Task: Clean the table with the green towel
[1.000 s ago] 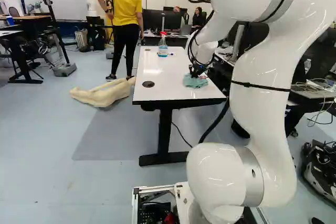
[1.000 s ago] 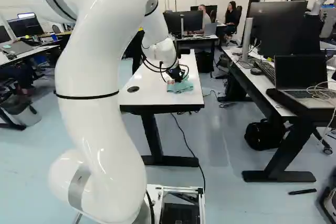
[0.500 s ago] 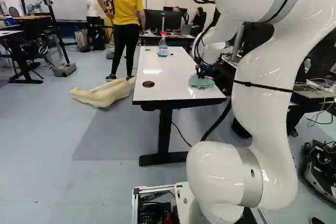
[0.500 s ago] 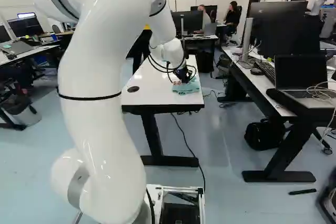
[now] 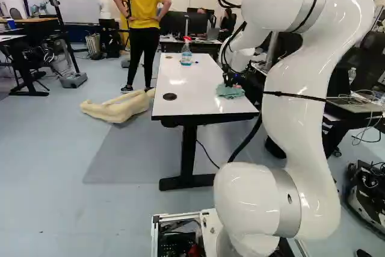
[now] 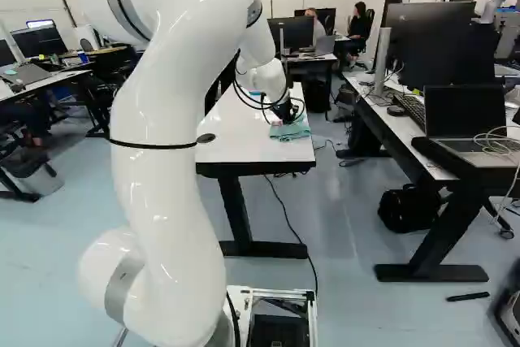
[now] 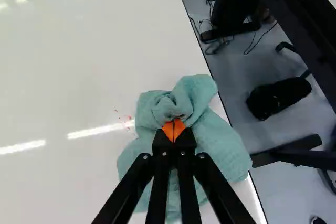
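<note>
In the left base view my gripper point(image 5: 230, 79) is low over the white table point(image 5: 187, 94), near its right edge, at the bunched green towel point(image 5: 230, 91). The wrist view has the gripper point(image 7: 173, 130) with its orange pads pinched together on a fold of the towel point(image 7: 223, 148). The rest of the cloth spreads under and around the fingers, flat on the tabletop and reaching the table's edge. Small red marks point(image 7: 127, 119) lie on the table just beside the towel.
A spray bottle point(image 5: 186, 56) with a red top stands toward the table's far end. A round black grommet point(image 5: 170, 96) sits in the near tabletop. To the right, another desk point(image 6: 406, 132) carries a laptop and monitor. A pale figure-like form point(image 5: 117, 108) lies on the floor.
Over the last second the gripper and the towel have moved together across the table, rightward and slightly farther from the base. The upper arm has shifted with them. The base has not moved.
</note>
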### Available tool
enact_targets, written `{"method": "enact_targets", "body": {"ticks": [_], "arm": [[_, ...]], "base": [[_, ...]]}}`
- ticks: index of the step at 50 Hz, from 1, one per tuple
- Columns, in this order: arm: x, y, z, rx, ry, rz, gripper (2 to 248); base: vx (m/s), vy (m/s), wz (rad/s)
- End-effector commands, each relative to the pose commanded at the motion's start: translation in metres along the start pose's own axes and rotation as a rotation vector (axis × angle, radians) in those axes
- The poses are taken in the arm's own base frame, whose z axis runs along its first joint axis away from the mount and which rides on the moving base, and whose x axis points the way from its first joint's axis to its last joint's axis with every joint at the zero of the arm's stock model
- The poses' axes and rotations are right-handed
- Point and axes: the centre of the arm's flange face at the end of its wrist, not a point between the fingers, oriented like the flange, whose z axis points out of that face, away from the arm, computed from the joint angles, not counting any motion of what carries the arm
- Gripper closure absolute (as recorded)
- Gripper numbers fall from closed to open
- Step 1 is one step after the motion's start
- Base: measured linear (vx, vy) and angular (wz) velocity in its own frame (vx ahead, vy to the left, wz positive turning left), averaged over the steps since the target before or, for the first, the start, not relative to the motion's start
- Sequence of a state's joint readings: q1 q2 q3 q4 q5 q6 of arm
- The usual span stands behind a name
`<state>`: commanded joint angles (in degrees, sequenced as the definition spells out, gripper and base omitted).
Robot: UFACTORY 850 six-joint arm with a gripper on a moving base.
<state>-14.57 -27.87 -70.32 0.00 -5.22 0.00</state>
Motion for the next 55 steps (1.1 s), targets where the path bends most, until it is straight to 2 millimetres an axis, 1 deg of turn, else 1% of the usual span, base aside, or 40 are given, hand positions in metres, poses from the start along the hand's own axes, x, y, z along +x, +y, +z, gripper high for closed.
{"method": "enact_targets", "body": {"ticks": [33, 48, 55], "arm": [[0.031, -0.050, 0.029, 0.046, 0.035, -0.058, 230], [0.040, -0.077, 0.037, 0.070, 0.048, -0.087, 230], [0.040, -0.090, 0.038, 0.081, 0.051, -0.101, 230]], "base": [[0.000, 0.000, 0.000], [0.000, 0.000, 0.000], [0.000, 0.000, 0.000]]}}
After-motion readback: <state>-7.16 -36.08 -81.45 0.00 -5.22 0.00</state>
